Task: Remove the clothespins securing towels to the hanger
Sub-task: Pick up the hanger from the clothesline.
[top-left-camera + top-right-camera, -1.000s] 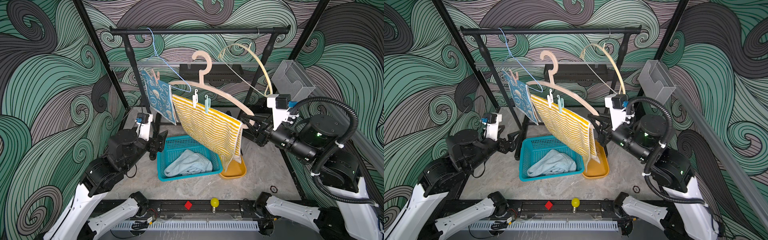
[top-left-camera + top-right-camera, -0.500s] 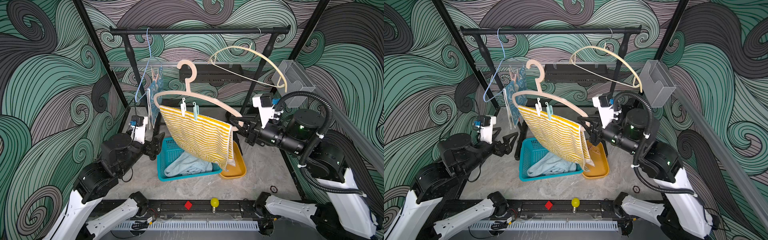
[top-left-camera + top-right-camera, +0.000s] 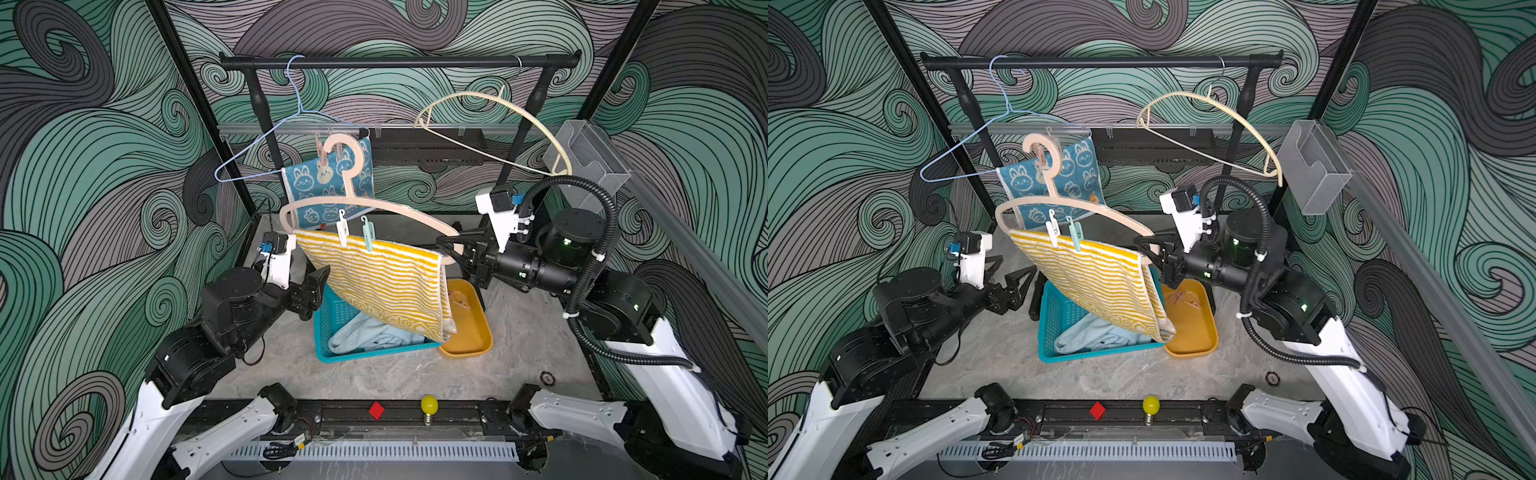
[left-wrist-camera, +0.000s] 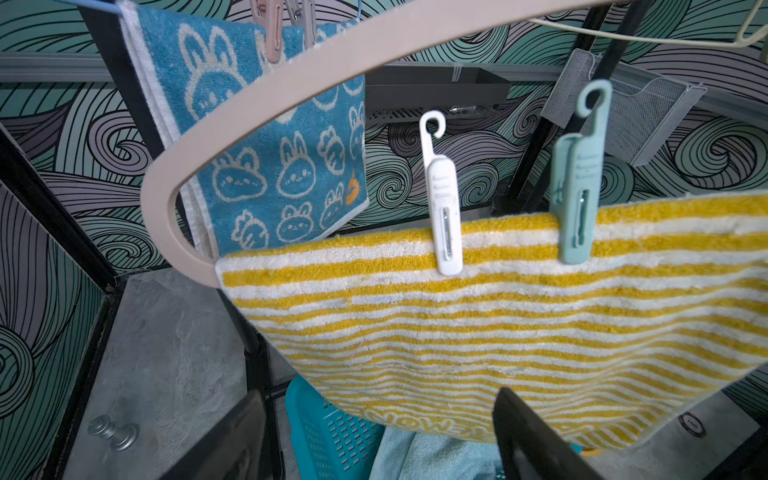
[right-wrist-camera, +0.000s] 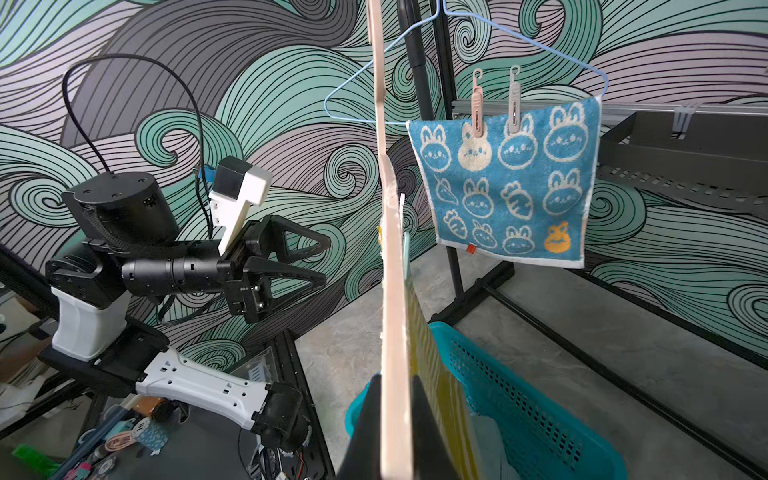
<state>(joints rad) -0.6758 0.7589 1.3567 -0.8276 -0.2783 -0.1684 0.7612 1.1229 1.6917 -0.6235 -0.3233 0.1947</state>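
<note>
Two-handed: keep right gripper [image 3: 453,249] clenched on hanger [image 5: 395,332], level; bring gaping left gripper [image 5: 324,262] squarely over white peg's [image 4: 444,224] upper end, then squeeze.

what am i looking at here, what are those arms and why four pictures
They are two robot arms with two-finger grippers. Two pictures look down from overhead; two come from wrist cameras. The right gripper is shut on one end of a pale pink plastic hanger carrying a yellow-and-white striped towel, pinned by a white clothespin and a pale teal clothespin. The left gripper is open beside it. On the grey floor sit a teal plastic basket holding a pale blue towel and an orange tray of loose clothespins.
</note>
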